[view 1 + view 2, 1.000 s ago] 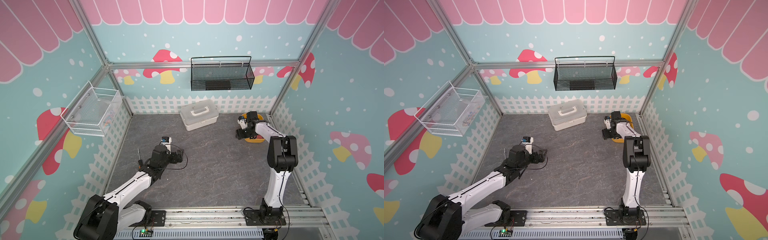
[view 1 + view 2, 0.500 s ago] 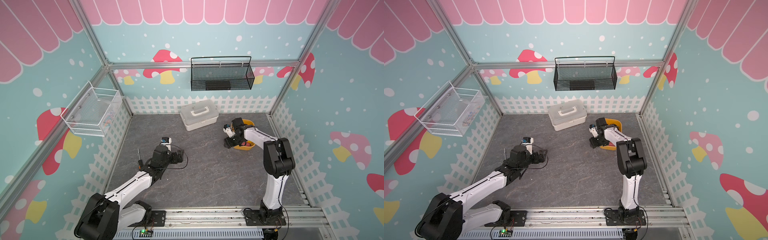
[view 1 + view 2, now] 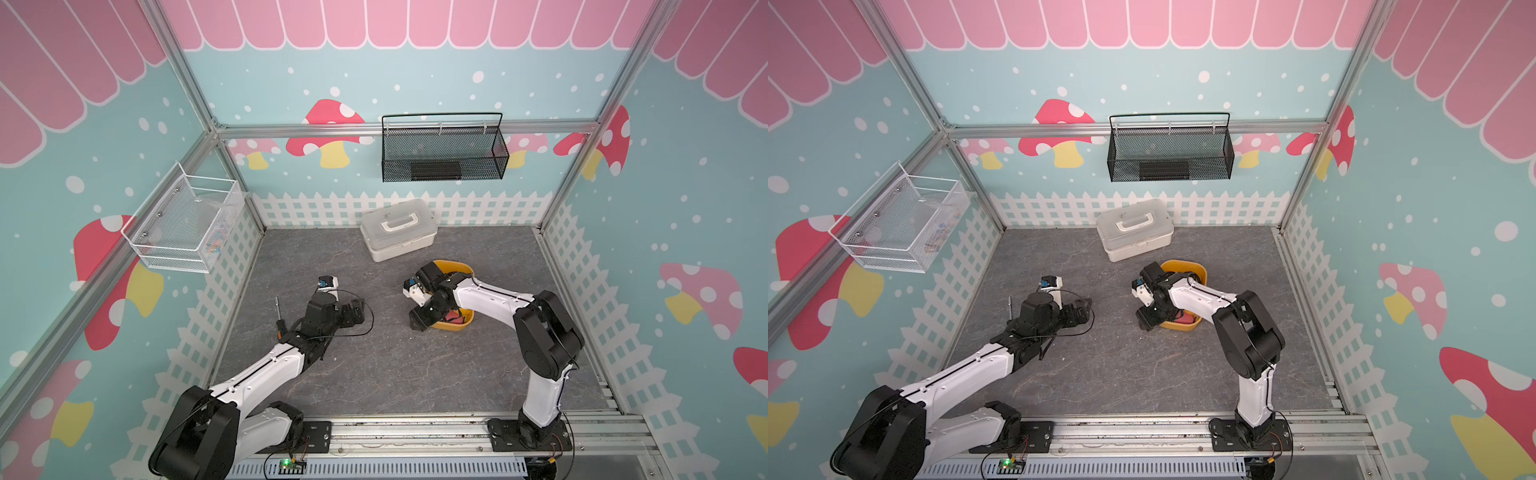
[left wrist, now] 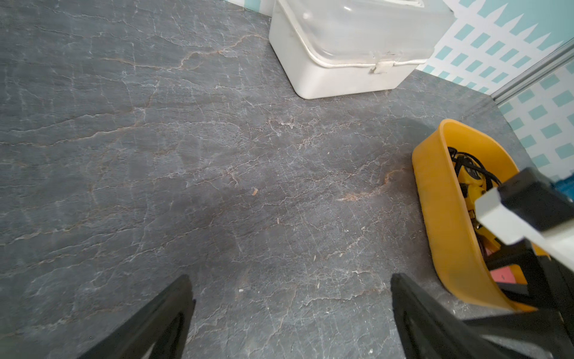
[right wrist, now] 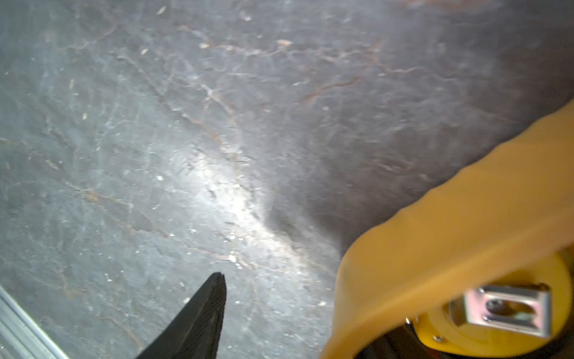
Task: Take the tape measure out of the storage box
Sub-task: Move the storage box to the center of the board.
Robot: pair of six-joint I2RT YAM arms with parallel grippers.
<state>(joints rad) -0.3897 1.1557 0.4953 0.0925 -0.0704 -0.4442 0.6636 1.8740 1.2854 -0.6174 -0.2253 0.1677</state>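
Grey stone-patterned surface [image 3: 374, 374] fills the lower middle of both top views. The storage box [image 3: 454, 266] sits right of centre, its long axis running near to far. My right hand [image 3: 419, 320] is at its near-left corner, my left hand [image 3: 353, 311] well apart.

Left wrist: that hand gapes wide, empty.

Right wrist: one finger [image 5: 205, 310] stands outside the box wall, and the tape measure [image 5: 503, 310] lies just inside, metal clip up. Whether my right hand grips anything, I cannot tell. No writing is readable.

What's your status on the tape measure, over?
Left gripper open over floor. Right gripper clamped on storage box wall. Tape measure inside, ungripped. Black cord and red item share the box.
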